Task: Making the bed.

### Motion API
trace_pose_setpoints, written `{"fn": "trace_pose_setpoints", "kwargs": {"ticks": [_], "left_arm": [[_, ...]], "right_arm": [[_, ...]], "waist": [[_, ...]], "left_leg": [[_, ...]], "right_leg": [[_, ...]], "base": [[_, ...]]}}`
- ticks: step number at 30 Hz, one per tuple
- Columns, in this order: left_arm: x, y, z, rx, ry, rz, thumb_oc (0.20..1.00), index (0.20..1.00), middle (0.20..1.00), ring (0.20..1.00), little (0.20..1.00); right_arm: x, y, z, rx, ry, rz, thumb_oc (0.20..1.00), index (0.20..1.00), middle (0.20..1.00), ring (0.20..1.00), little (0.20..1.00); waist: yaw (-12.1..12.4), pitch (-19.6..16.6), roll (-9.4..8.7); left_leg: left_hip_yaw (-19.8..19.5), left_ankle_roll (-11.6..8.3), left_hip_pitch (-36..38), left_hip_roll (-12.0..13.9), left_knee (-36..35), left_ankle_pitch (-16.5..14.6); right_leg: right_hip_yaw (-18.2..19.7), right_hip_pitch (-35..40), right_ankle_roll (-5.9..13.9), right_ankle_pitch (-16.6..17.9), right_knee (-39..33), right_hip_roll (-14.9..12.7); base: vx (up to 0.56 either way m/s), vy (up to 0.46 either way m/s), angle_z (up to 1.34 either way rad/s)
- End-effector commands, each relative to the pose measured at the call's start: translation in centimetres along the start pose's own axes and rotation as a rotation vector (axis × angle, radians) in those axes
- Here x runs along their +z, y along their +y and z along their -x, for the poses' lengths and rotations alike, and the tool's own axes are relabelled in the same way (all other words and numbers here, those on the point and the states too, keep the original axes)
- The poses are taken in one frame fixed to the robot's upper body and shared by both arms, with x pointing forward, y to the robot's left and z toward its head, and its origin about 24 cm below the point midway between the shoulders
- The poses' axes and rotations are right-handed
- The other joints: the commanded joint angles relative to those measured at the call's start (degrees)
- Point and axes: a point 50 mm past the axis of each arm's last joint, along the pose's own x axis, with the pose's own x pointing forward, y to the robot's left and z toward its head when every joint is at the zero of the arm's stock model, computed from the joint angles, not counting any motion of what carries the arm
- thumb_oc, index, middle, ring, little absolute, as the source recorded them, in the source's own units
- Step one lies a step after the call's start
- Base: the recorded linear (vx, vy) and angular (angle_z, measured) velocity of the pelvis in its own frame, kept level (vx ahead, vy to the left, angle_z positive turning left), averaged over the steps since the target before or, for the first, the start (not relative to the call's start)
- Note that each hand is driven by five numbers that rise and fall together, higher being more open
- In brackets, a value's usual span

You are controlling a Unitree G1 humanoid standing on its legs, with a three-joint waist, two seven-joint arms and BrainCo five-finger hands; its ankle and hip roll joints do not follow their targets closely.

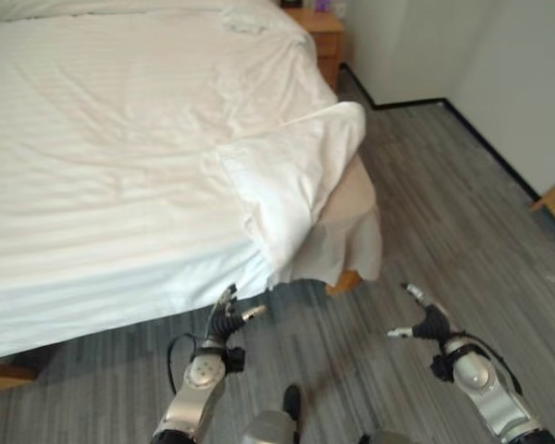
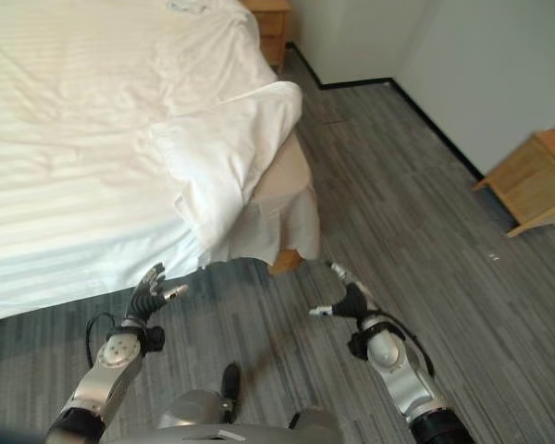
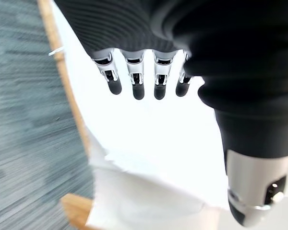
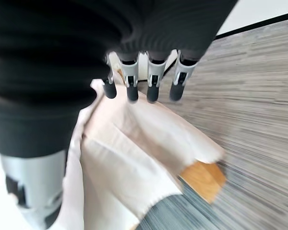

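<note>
Both hands empty, fingers relaxed: left hand (image 1: 228,321) and right hand (image 1: 428,322) hover over the floor (image 1: 444,213), short of the bed (image 1: 92,139). The duvet corner (image 1: 296,166) lies folded back at the bed's foot. Approach step; next, I judge, grasp that corner.
</note>
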Motion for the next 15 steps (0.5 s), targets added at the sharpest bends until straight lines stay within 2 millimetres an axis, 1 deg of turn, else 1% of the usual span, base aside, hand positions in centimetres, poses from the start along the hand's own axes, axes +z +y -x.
{"fn": "trace_pose_setpoints", "kwargs": {"ticks": [1,2,3,4,5,6,7,8,10,11,13,14,15], "left_arm": [[2.7,2.0,-0.1,0.056,-0.135,-0.01,1.0,1.0,1.0,1.0,1.0],[3.2,2.1,-0.3,0.063,-0.152,0.0,1.0,1.0,1.0,1.0,1.0],[3.9,2.3,-0.7,0.07,-0.173,0.012,1.0,1.0,1.0,1.0,1.0],[4.6,2.3,-1.1,0.078,-0.197,0.025,1.0,1.0,1.0,1.0,1.0],[5.2,2.5,-1.2,0.09,-0.223,0.034,1.0,1.0,1.0,1.0,1.0],[5.7,2.7,-1.4,0.106,-0.238,0.035,1.0,1.0,1.0,1.0,1.0],[6.8,3.6,-1.9,0.157,-0.279,0.04,1.0,1.0,1.0,1.0,1.0],[6.8,3.6,-1.9,0.158,-0.279,0.04,1.0,1.0,1.0,1.0,1.0],[7.1,4.1,-2.1,0.191,-0.282,0.005,1.0,1.0,1.0,1.0,1.0],[7.7,4.6,-2.4,0.217,-0.302,-0.041,1.0,1.0,1.0,1.0,1.0],[9.3,5.3,-3.1,0.27,-0.344,-0.058,1.0,1.0,1.0,1.0,1.0],[10.0,6.1,-3.4,0.311,-0.359,-0.068,1.0,1.0,1.0,1.0,1.0],[10.3,6.4,-3.7,0.329,-0.36,-0.076,1.0,1.0,1.0,1.0,1.0]], "right_arm": [[-0.5,-0.7,0.3,-0.059,0.024,-0.061,1.0,1.0,1.0,1.0,1.0],[-1.3,-0.3,0.5,-0.061,0.068,-0.076,1.0,1.0,1.0,1.0,1.0],[-1.9,-0.3,0.6,-0.07,0.097,-0.068,1.0,1.0,1.0,1.0,1.0],[-2.5,0.0,0.9,-0.071,0.132,-0.058,1.0,1.0,1.0,1.0,1.0],[-2.7,0.2,1.1,-0.07,0.143,-0.075,1.0,1.0,1.0,1.0,1.0],[-2.9,0.5,1.2,-0.065,0.158,-0.096,1.0,1.0,1.0,1.0,1.0],[-3.2,1.5,1.5,-0.026,0.178,-0.122,1.0,1.0,1.0,1.0,1.0],[-3.2,1.5,1.5,-0.026,0.178,-0.122,1.0,1.0,1.0,1.0,1.0],[-3.7,2.6,2.2,0.018,0.206,-0.163,1.0,1.0,1.0,1.0,1.0],[-4.0,3.4,2.5,0.059,0.223,-0.175,1.0,1.0,1.0,1.0,1.0],[-3.9,3.5,2.5,0.079,0.216,-0.195,1.0,1.0,1.0,1.0,1.0],[-3.8,3.6,2.6,0.092,0.21,-0.21,1.0,1.0,1.0,1.0,1.0],[-4.1,3.8,2.9,0.108,0.224,-0.224,1.0,1.0,1.0,1.0,1.0]], "waist": [[-0.5,0.6,-4.2],[-1.6,0.4,-4.22],[-2.2,0.1,-4.38],[-3.2,-0.2,-4.22],[-3.9,-0.4,-4.1],[-4.4,-0.8,-4.06],[-5.3,-1.4,-3.8],[-5.4,-1.4,-3.74],[-6.3,-2.3,-4.03],[-6.7,-2.8,-4.36],[-7.9,-4.3,-3.62],[-8.2,-4.9,-3.27],[-8.6,-5.4,-2.84]], "left_leg": [[0.9,-9.12,-1.1,2.8,-0.9,-0.6],[-0.9,-9.58,-0.8,3.2,-0.9,-1.1],[-2.0,-10.22,-0.8,3.4,-0.9,-1.3],[-3.9,-10.7,-0.6,3.7,-0.9,-1.8],[-4.9,-11.1,-0.1,3.9,-0.9,-2.2],[-5.5,-11.35,0.4,4.1,-0.9,-2.6],[-6.0,-12.2,1.9,5.1,-0.9,-3.8],[-6.1,-12.23,1.9,5.2,-0.9,-3.8],[-6.5,-12.53,3.3,5.1,-0.9,-4.6],[-6.1,-12.86,4.2,5.3,-0.9,-4.9],[-5.9,-13.76,4.3,6.7,-0.9,-4.7],[-6.1,-14.35,4.3,7.5,-0.9,-4.4],[-5.9,-14.86,4.3,8.4,-0.9,-4.3]], "right_leg": [[2.9,8.1,-0.18,10.1,-22.7,3.0],[6.5,7.2,-0.27,10.4,-26.8,4.1],[8.2,6.7,0.08,11.7,-29.0,3.9],[11.7,5.7,0.38,12.9,-31.4,3.6],[12.0,5.2,0.88,14.4,-32.2,2.9],[12.4,4.7,1.13,15.2,-32.9,2.2],[10.2,3.5,1.85,16.8,-33.5,0.7],[10.0,3.6,1.83,16.7,-33.5,0.8],[10.7,4.5,1.77,16.6,-33.0,0.4],[10.0,5.5,1.81,17.3,-33.5,0.6],[9.4,6.6,1.31,16.7,-34.2,1.9],[9.3,7.0,0.87,15.9,-34.2,2.6],[8.4,7.3,0.57,15.4,-34.2,3.1]], "base": [[0.38,-0.173,1.33],[0.33,-0.136,1.34],[0.35,-0.141,1.5],[0.3,-0.137,1.39],[0.32,-0.147,1.55],[0.4,-0.22,1.5],[0.31,-0.18,1.13],[0.3,-0.164,0.72],[0.24,-0.093,0.11],[0.3,-0.175,0.09],[0.26,-0.209,0.09],[0.21,-0.183,-0.03],[0.25,-0.233,0.02]]}}
